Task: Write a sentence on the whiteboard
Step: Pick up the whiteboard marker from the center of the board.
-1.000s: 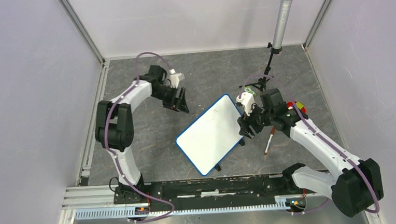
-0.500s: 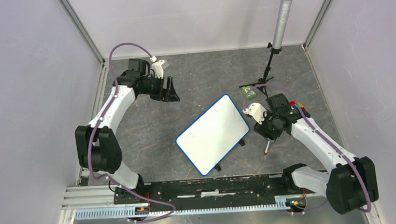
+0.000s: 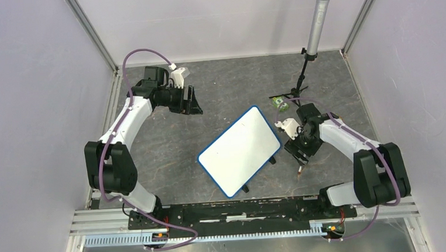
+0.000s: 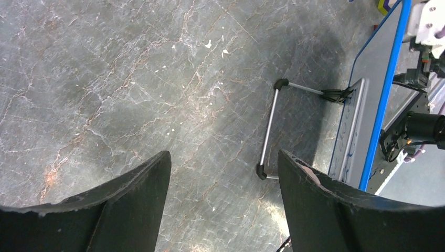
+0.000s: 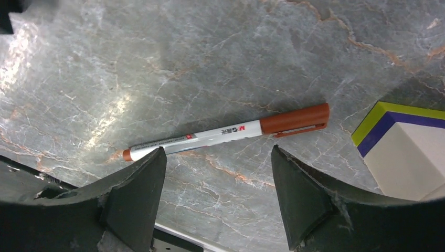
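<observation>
Left wrist only: whiteboard [image 4: 369, 79] underside w/ stand [image 4: 268, 131].

Whiteboard [image 3: 240, 151]: from above, too small to tell whether its face bears writing; cut off at the top edge in the left wrist view. Marker [image 3: 300, 170]: mostly hidden beneath the right gripper [image 3: 300, 153]. Layered block [image 5: 404, 152]: cropped at the right edge

- Your left gripper [image 3: 195, 104] has pulled back from the whiteboard [image 3: 240, 151]. It now sits above and to the left of it, and the elbow has swung outward.
- Your right gripper [image 3: 300, 151] has left the board's right edge. It now hovers over the marker [image 5: 225, 131], its fingers spread along its length.
- Your right elbow has folded inward.
- The green object [image 3: 278, 103], earlier partly covered by the right gripper, now shows.
</observation>
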Available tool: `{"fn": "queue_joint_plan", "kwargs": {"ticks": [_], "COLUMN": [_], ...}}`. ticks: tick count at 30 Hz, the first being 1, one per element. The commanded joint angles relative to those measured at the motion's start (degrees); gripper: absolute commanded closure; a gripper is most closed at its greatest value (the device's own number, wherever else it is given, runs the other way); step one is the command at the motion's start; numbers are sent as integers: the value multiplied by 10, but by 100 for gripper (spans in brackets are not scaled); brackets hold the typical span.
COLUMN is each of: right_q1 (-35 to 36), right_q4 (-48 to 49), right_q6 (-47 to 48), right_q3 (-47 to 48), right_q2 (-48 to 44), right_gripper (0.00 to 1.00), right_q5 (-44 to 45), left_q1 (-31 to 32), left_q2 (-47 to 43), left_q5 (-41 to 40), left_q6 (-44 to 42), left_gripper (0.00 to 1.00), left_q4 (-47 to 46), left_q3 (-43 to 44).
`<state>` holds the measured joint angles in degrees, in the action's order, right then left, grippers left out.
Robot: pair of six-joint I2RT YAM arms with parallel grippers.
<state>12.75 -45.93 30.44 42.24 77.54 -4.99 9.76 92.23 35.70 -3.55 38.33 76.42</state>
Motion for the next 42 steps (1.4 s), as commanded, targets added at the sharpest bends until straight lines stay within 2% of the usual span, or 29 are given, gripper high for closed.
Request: {"fn": "queue_joint_plan", "kwargs": {"ticks": [1, 14, 18, 23, 28, 32, 35, 40, 42], "right_q1": [-27, -48, -48, -46, -47, -47, -47, -47, -47], "right_q4": [3, 44, 71, 113, 114, 107, 104, 108, 111], "right_q6": [-28, -43, -35, 3, 20, 25, 27, 12, 1], "right_q3": [43, 51, 38, 3, -4, 3, 16, 41, 50], "right_q2": [25, 86, 75, 66, 65, 65, 55, 17, -1], "right_gripper": [21, 27, 34, 45, 60, 78, 99, 100, 100], "right_q5": [-32, -86, -77, -18, -41, -59, -73, -106, -118], "left_q1": [0, -1, -1, -1, -3, -2, 4, 60, 106], "left_q2": [-18, -16, -18, -18, -25, -45, -63, -69, -74], "left_q5": [19, 26, 24, 16, 11, 18, 26, 0, -8], "left_q6": [27, 30, 30, 29, 17, -31, -91, -217, -263], "left_gripper": [20, 20, 20, 20, 19, 17, 11, 8, 9], "left_q4": [-28, -34, -36, -36, -13, 36, 95, 226, 269], "left_q3": [-5, -1, -3, 0, 22, 67, 109, 194, 207]}}
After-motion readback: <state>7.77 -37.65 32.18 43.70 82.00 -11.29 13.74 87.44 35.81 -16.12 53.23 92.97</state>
